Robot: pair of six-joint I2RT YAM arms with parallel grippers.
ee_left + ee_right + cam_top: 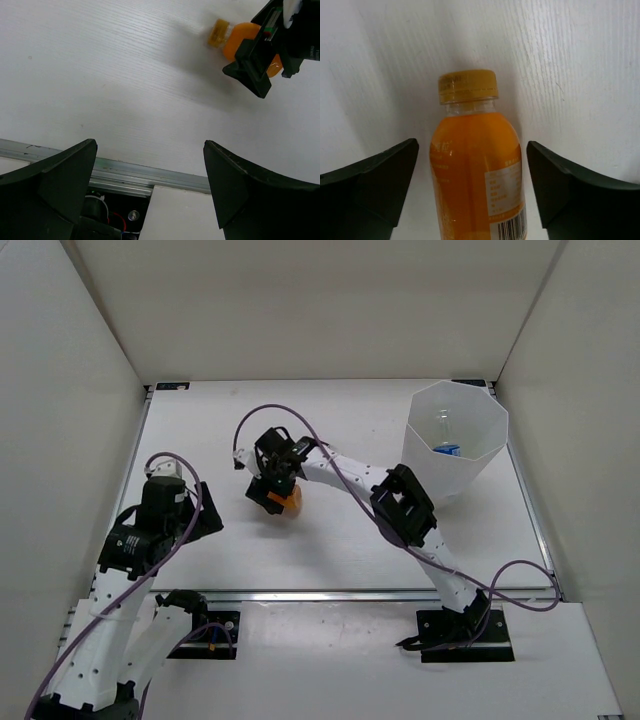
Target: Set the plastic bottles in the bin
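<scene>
Nearest the overhead camera, the left arm base [205, 628] and right arm base [462, 632] sit bolted at the near edge of the white table [340, 430], which fills the walled enclosure. At the far right stands the bin [470, 475], upright with its mouth open upward so that bottles can be dropped in from above. One clear bottle with a blue label [447, 448] already lies inside it. The right arm [400, 505] reaches leftward across the middle of the table, well away from the bin. This brings the right gripper [272, 490] down over the orange bottle [477, 170], which lies on its side on the table surface. Its fingers are spread apart on either side of the bottle's body with a gap visible at each side, so no grasp is made yet. That placement judges as the approach to a pinch across the width. The left gripper [150, 146] hangs near the left edge over bare table, fingers apart and holding nothing, apparently parked clear of the working arm. Smallest, the yellow cap [468, 85] points away from the right wrist.
</scene>
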